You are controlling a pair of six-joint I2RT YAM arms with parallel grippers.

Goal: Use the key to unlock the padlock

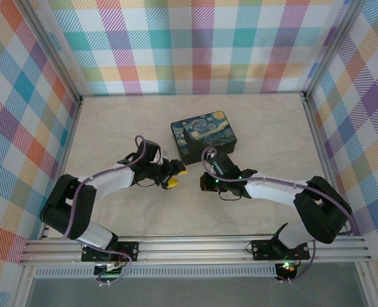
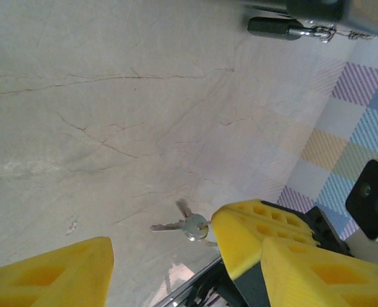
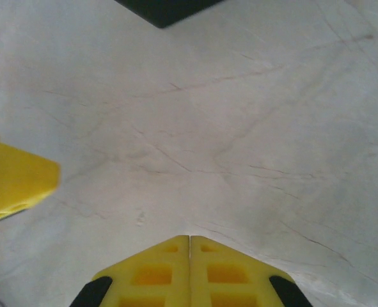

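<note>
L claw (image 1: 176, 177) by part-hidden key (image 2: 190, 225)

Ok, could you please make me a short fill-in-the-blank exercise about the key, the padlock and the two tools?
1. The key is held by the ___ tool.
2. The left tool is ___ (open or shut).
3. The right tool is ___ (open or shut).
4. The padlock has a ___ body (dark or yellow).
Missing words: right; open; shut; dark.
</note>
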